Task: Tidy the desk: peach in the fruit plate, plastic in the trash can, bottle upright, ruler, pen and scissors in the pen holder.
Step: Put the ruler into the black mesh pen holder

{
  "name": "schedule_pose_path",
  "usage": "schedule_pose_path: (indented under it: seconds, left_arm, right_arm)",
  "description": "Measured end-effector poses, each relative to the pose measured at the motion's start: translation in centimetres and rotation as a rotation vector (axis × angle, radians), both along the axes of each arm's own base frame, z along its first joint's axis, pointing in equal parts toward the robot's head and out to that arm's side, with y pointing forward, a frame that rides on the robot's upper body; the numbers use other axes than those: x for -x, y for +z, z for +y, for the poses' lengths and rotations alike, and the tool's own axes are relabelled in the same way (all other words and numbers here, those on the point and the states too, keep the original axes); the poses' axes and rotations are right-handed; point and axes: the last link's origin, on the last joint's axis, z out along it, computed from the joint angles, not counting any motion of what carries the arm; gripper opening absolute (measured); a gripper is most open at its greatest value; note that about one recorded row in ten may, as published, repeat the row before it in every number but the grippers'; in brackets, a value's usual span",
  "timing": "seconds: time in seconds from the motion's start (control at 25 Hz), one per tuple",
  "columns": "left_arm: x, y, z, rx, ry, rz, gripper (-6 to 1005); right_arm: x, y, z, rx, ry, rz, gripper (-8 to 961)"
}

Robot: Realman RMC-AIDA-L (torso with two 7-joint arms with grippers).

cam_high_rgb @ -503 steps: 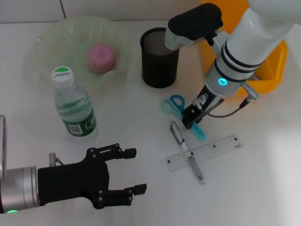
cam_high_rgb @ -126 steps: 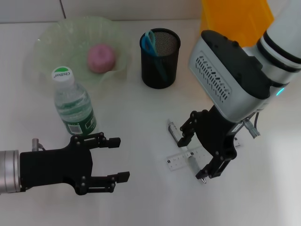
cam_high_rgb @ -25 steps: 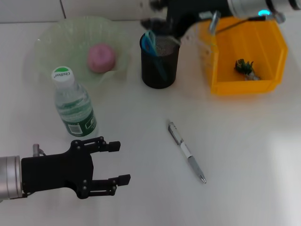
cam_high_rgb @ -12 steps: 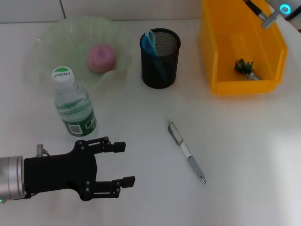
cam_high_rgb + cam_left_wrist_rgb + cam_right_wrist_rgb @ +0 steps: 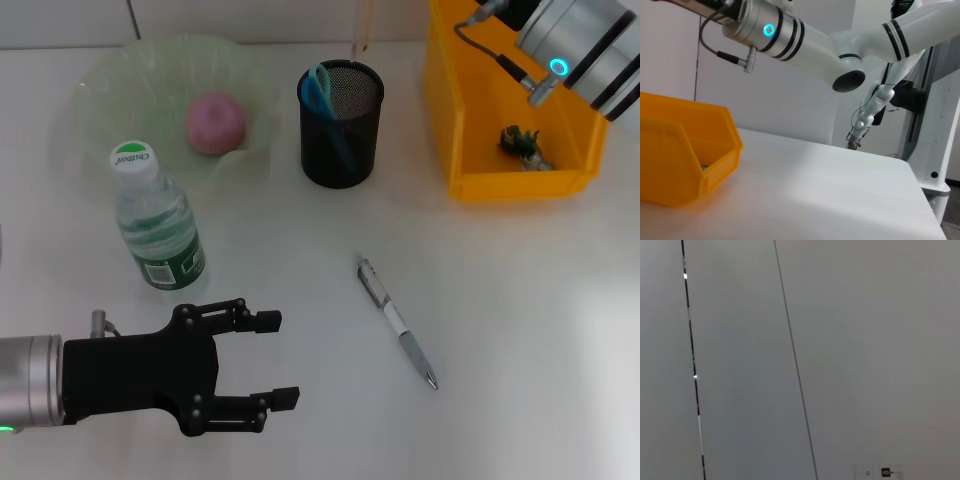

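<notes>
Lifted the ruler [image 5: 360,28] to 12 o'clock over the pen holder [image 5: 340,140], left the pen [image 5: 397,322] lying, kept left gripper [image 5: 279,359] wide open.

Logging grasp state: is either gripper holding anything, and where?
Left gripper open, empty. Right gripper out of view; ruler hangs above the pen holder, upper end cropped, so hold cannot be told.
</notes>
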Motion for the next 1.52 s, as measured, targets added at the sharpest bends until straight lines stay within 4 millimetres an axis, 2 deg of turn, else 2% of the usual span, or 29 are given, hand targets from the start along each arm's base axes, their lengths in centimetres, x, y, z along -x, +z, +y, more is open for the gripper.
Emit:
schedule_pose_path:
  seconds: [0.6,0.88,1.52]
  left_arm:
    - [-0.6,-0.2,0.5,0.012,-0.026,-0.003,800]
    - [-0.8,-0.4,0.3,0.025,-0.027,-0.014,800]
    - [-0.8,-0.4,-0.1,0.017,-0.049,-0.043,800]
  right_arm:
    - [-0.8,-1.1,0.4,-0.008,-0.040,-0.079,395]
    - [-0.9,-2.2,0.0,0.008,-0.024,-0.126,398]
    - [-1.4,-3.2,-0.2,0.022,-0.029,-0.190,404]
